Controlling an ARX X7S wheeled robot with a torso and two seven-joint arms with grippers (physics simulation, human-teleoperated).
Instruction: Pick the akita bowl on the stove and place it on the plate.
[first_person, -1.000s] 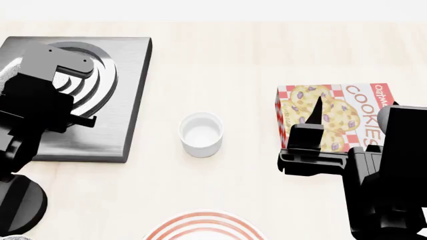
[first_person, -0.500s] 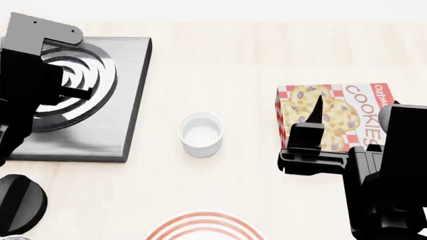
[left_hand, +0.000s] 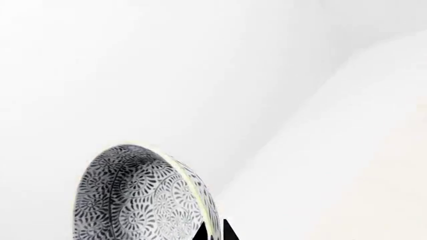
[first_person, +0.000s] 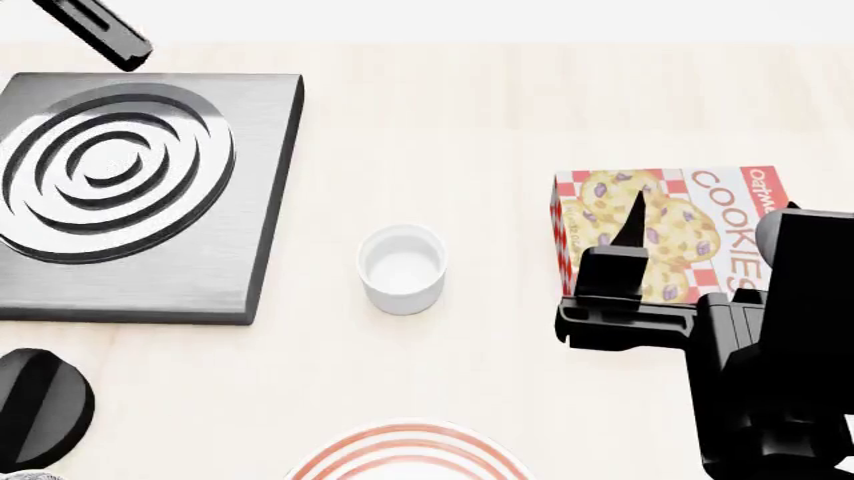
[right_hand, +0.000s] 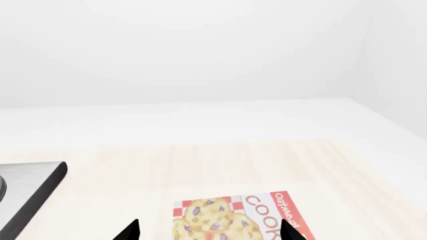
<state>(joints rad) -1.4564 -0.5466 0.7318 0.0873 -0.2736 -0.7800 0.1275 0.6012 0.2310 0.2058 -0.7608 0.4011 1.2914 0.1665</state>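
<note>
Bowl pinched in left claw, off stove; right claw spread. Next: carry to plate.

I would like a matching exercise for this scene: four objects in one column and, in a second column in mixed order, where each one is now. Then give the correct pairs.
Objects:
1. speckled black-and-white akita bowl
2. small plain white cup
3. red-checked cookie box
4. white plate with red-orange rings

Places:
A. at the near edge of the head view, partly cut off
B. lying flat just beyond the right hand
C. seen only in the left wrist view, tilted, at a fingertip of the left hand
D. on the table between the dark-grey stove slab and the box

Pairs: 1-C, 2-D, 3-B, 4-A
</note>
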